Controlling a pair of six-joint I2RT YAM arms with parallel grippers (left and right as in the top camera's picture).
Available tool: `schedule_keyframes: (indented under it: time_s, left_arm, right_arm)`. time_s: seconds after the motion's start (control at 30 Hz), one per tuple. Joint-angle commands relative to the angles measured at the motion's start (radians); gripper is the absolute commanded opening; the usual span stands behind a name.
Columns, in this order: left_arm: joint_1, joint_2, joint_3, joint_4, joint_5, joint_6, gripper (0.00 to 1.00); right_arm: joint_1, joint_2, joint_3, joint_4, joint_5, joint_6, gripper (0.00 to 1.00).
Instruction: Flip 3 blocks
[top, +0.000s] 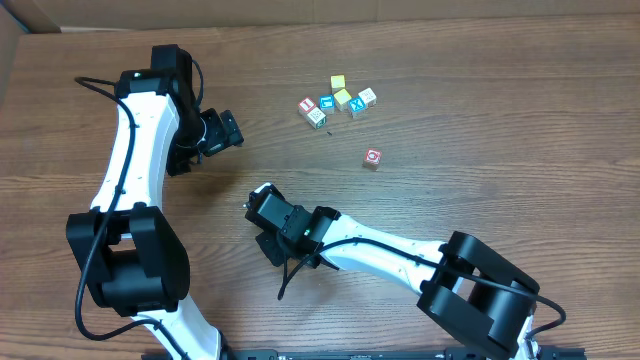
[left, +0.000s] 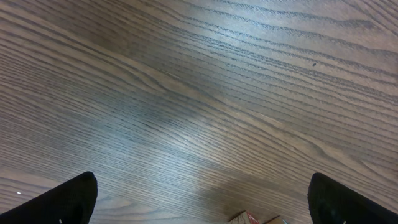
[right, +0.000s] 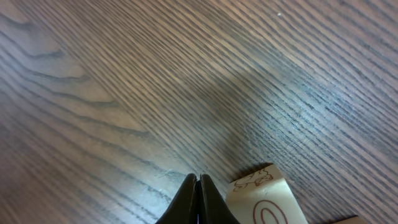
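Wooden table (top: 500, 120) with a cluster of letter blocks at far centre. The teal block (top: 326, 103) and pale block (top: 317, 117) sit among close neighbours, printed faces up. The red-ring block (top: 372, 157) sits apart, ring up. The left gripper (top: 228, 130) hovers left of the cluster, jaws wide, empty. The right gripper (right: 199, 186), fingers pressed together, hangs low beside a red-oval block (right: 264, 199).

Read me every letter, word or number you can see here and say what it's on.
"X": blue, on the blue-marked cube in the cluster.
"O", or just a ring: red, on the lone cube.
Other cubes in the cluster: too small to read.
"O", or just an oval: red, on the block by the right gripper.
No other writing shows.
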Motion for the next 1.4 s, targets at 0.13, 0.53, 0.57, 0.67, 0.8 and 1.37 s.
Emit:
schedule_keyframes:
  time_s: [0.13,0.53,0.57,0.67,0.8,1.37]
  left_arm:
    - [-0.007,-0.02,0.018,0.002,-0.011,0.012,1.0]
    - [-0.007,-0.02,0.018,0.002,-0.011,0.012,1.0]
    - [-0.007,-0.02,0.018,0.002,-0.011,0.012,1.0]
    - [-0.007,-0.02,0.018,0.002,-0.011,0.012,1.0]
    - [-0.007,-0.02,0.018,0.002,-0.011,0.012,1.0]
    - [-0.007,-0.02,0.018,0.002,-0.011,0.012,1.0]
  right_arm:
    - [-0.019,0.007,0.015,-0.026,0.055,-0.005,0.04]
    - [-0.021,0.006,0.016,-0.048,0.114,-0.006,0.05]
    - [-0.021,0.005,0.016,-0.048,0.121,-0.006,0.05]
    - [-0.021,-0.005,0.016,-0.053,0.131,-0.006,0.05]
    - [-0.021,-0.027,0.016,-0.067,0.13,-0.006,0.05]
    - [-0.021,-0.035,0.016,-0.118,0.196,-0.009,0.05]
